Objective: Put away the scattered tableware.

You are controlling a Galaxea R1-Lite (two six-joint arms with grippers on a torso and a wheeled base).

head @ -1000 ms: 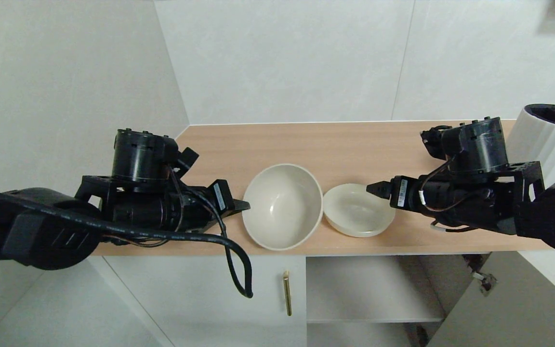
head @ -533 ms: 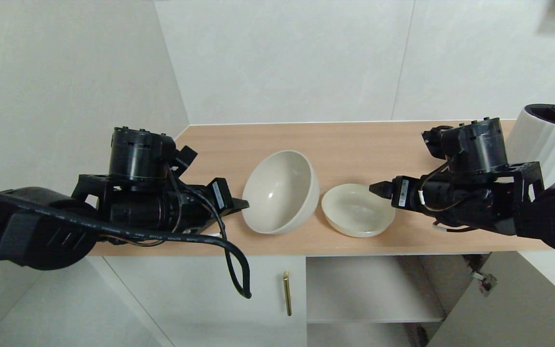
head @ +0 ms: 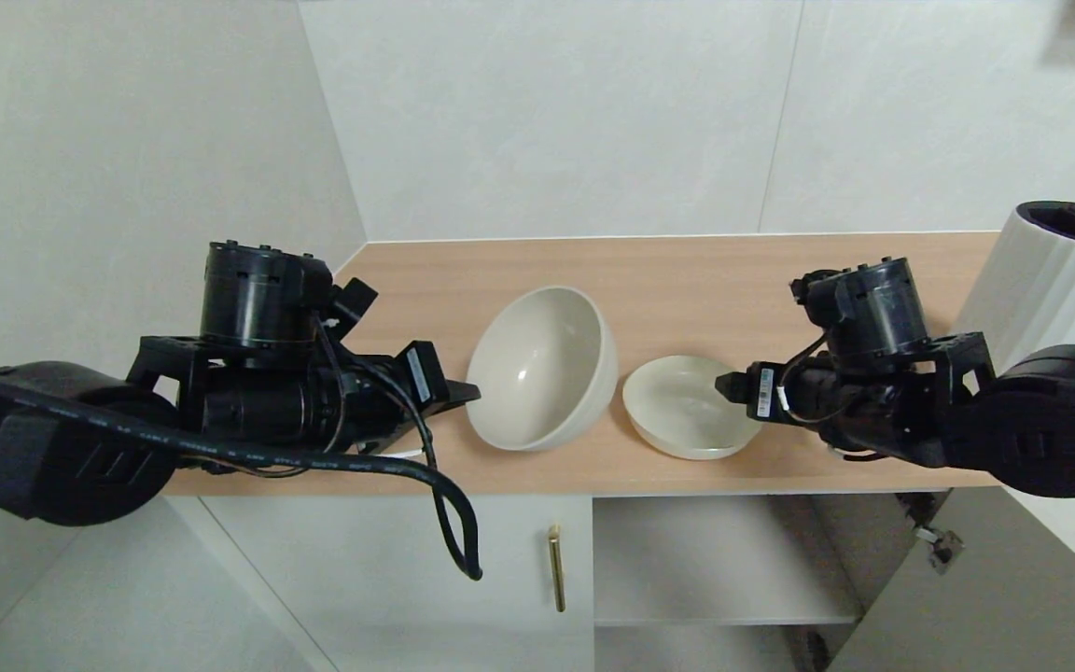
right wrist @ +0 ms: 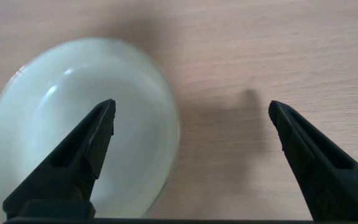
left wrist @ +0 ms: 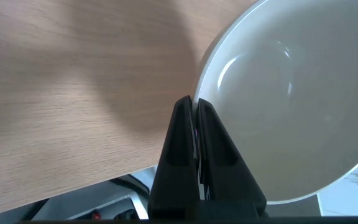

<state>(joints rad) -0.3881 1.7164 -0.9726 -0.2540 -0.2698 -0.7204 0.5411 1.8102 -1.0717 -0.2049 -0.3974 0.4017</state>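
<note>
No text, number or sign can be read. A small white sticker [head: 418, 371] sits on the side of the black left gripper [head: 470, 392], just behind its fingers. A second white sticker [head: 765, 392] sits in the same place on the black right gripper [head: 726, 383]. Each carries dark print, too small to make out.
</note>
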